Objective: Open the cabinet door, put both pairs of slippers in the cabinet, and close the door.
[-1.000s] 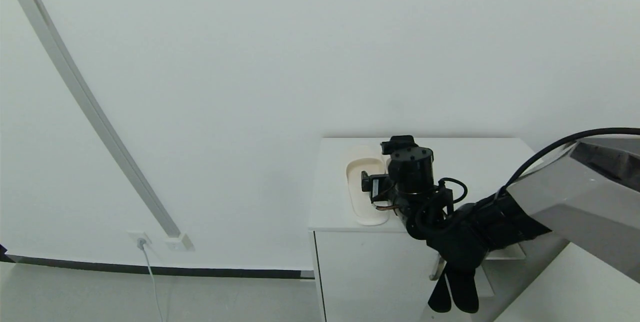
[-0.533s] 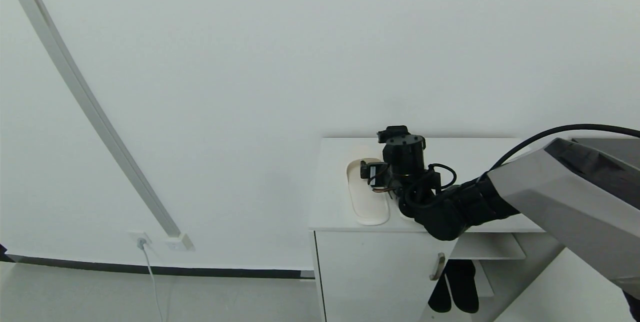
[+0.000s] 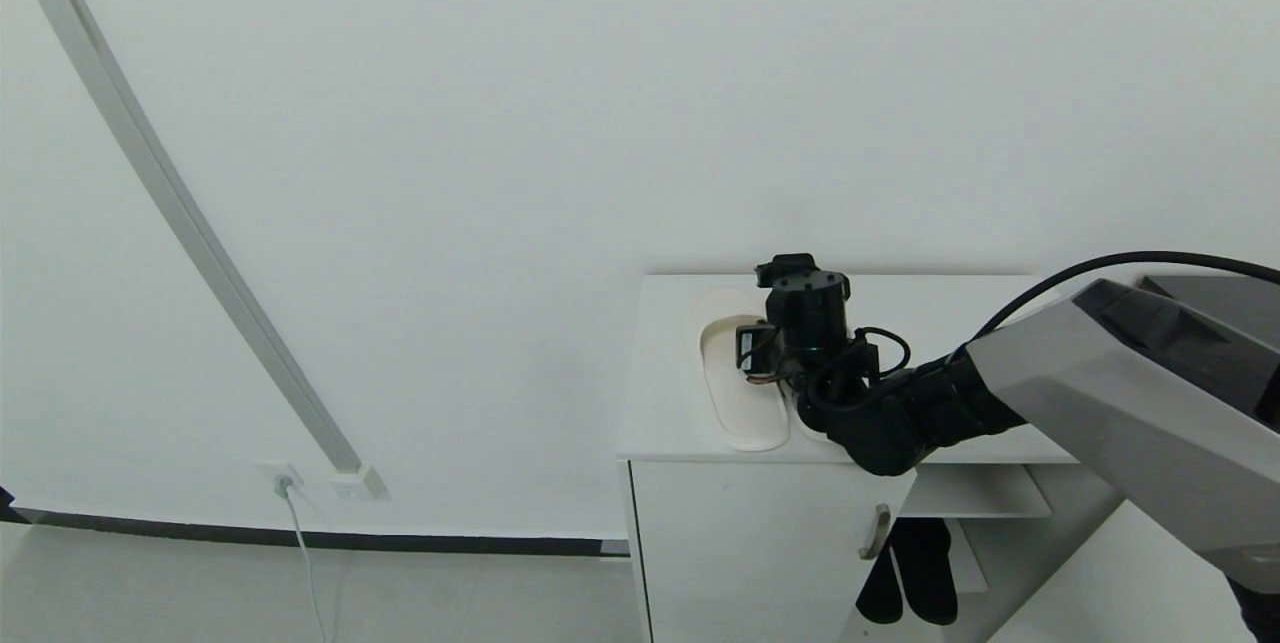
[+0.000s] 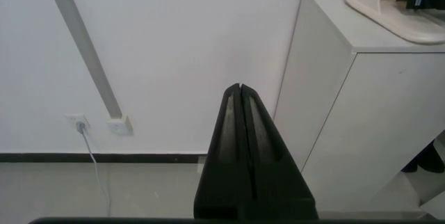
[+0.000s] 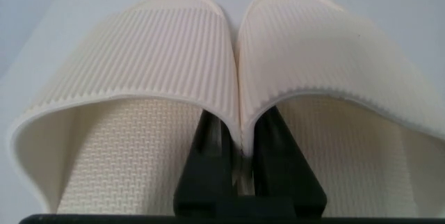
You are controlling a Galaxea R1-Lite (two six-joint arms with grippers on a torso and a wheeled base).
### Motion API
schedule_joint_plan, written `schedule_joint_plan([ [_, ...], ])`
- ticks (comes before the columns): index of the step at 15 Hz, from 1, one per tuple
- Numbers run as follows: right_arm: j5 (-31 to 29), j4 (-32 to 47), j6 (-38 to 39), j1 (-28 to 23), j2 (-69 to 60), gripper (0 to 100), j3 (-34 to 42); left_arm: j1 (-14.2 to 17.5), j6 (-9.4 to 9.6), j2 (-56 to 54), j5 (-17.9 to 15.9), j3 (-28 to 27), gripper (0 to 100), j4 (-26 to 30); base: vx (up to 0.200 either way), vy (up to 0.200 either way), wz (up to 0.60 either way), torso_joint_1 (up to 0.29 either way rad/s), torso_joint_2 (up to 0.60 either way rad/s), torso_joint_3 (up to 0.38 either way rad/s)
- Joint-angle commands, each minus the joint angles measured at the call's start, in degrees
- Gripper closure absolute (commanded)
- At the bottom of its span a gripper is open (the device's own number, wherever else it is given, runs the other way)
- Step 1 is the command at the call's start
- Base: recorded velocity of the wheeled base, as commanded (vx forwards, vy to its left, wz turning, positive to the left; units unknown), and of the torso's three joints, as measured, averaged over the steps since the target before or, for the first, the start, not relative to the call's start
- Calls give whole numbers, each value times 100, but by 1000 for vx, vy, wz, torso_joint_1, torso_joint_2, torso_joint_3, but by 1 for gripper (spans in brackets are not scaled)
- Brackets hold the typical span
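Cream ribbed slippers (image 5: 160, 50), side by side

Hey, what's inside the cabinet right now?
A black pair of slippers stands in the open right side of the cabinet, below a shelf. The white front panel covers the left side, so anything there is hidden. The cream slippers sit on top, not inside.

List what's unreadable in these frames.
- Right pincer fingertips: right wrist view, under the cream slippers' uppers.
- Second cream slipper: head view, mostly behind the right arm.
- Black slippers: head view, small, dark; what they rest on is unclear.
- Cabinet interior: head view, cut by the bottom edge and covered by the arm.
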Motion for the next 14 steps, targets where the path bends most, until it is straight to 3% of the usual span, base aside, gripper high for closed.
schedule_joint_plan([
  [1, 1, -13, 1, 5, -25, 100, 21, 4, 2, 7, 4, 0, 100, 0, 0, 0, 0, 0, 0, 0],
  [7, 54, -92, 28, 101, -534, 100, 513, 4, -7, 7, 12, 0, 100, 0, 0, 0, 0, 0, 0, 0],
  [11, 634, -356, 19, 181, -2002, 100, 2016, 4, 2, 7, 4, 0, 100, 0, 0, 0, 0, 0, 0, 0],
  [14, 1794, -347, -16, 181, -3382, 100, 3484, 4, 2, 7, 4, 0, 100, 0, 0, 0, 0, 0, 0, 0],
])
